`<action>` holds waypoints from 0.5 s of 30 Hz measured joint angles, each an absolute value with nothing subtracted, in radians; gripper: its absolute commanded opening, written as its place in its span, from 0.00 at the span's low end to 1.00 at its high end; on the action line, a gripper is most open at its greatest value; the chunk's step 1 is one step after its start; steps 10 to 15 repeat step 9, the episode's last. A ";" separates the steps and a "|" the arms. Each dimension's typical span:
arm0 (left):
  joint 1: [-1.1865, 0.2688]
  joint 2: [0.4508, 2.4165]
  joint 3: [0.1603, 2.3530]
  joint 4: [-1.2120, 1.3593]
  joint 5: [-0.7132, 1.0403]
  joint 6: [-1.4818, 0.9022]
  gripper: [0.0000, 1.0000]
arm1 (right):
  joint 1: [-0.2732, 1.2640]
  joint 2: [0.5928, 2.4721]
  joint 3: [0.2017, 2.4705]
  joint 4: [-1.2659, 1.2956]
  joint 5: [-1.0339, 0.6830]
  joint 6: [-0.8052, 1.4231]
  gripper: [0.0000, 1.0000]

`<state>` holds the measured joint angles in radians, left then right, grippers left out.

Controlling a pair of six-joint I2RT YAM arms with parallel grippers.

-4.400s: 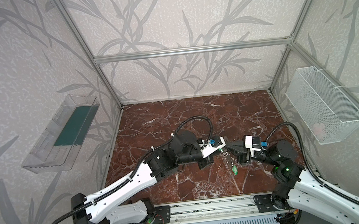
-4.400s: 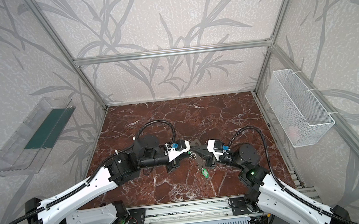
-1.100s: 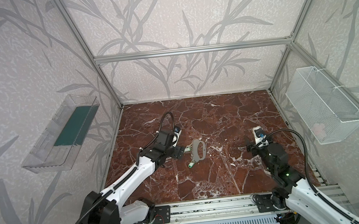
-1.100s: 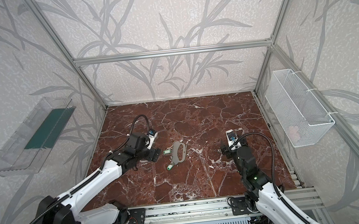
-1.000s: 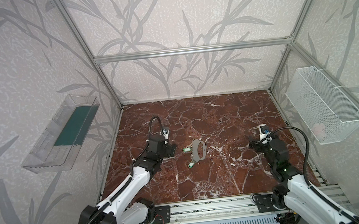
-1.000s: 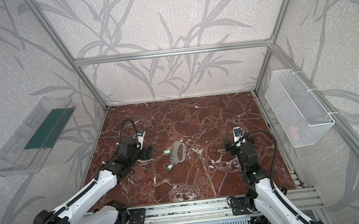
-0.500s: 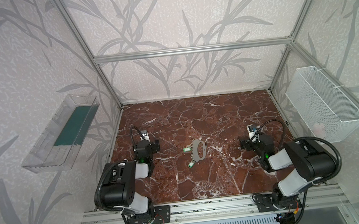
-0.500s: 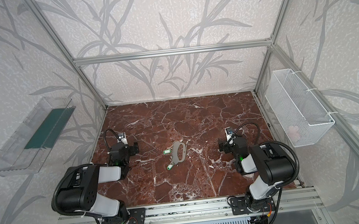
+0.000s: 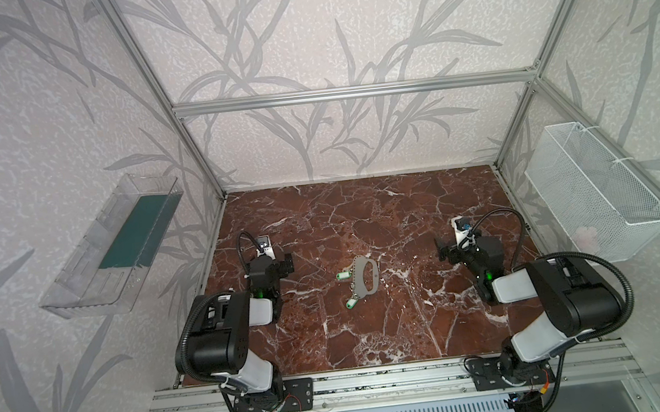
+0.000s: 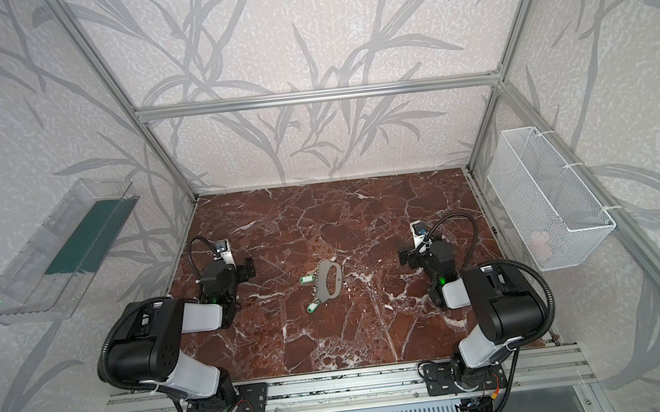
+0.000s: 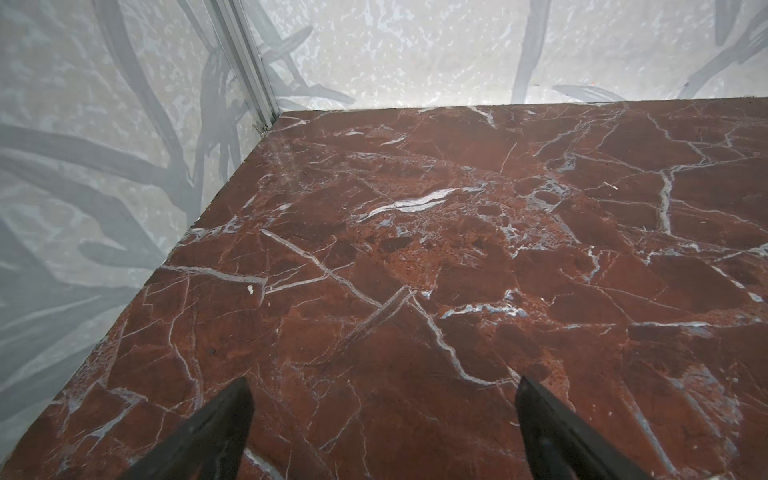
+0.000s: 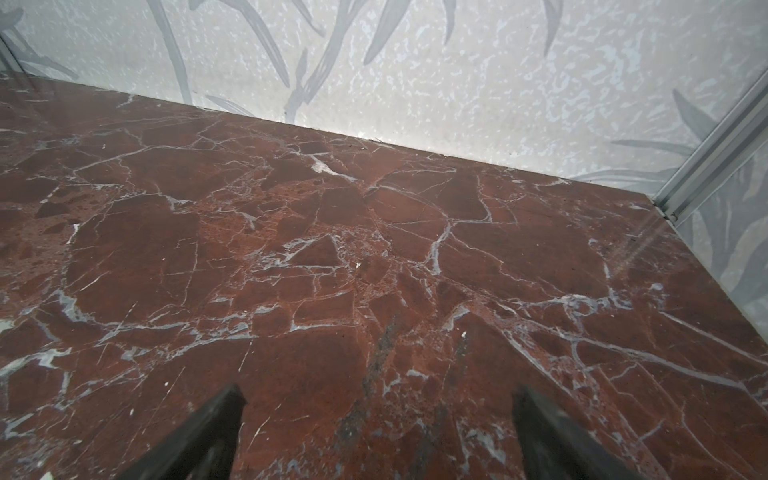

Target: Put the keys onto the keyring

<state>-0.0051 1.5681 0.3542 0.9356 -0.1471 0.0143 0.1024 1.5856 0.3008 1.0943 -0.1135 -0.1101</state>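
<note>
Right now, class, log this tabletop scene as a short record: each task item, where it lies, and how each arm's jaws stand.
keyring: flat grey crescent-shaped metal plate, lying mid-table on the red marble tabletop
keys: two small bright-green plastic key tags, at the plate's toothed edge; attachment too small to confirm
left gripper: jaws open, empty, apart from the plate
right gripper: jaws open, empty, apart from the plate

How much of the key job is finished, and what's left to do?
It looks mostly done. Both green keys lie right against the toothed edge of the grey keyring in the middle of the table, seemingly hooked on, though their loops are too small to be sure. Nothing is in hand: the left gripper and right gripper are pulled back with jaws open and empty. Probably nothing is left.
</note>
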 measured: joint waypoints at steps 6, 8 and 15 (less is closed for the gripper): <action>-0.005 1.568 0.360 0.936 -0.147 0.014 0.99 | 0.102 1.586 0.301 1.090 -0.122 -0.118 0.99; -0.005 1.568 0.360 0.936 -0.147 0.014 0.99 | 0.102 1.586 0.301 1.090 -0.123 -0.120 0.99; -0.005 1.568 0.360 0.936 -0.147 0.014 0.99 | 0.102 1.586 0.301 1.090 -0.124 -0.120 0.99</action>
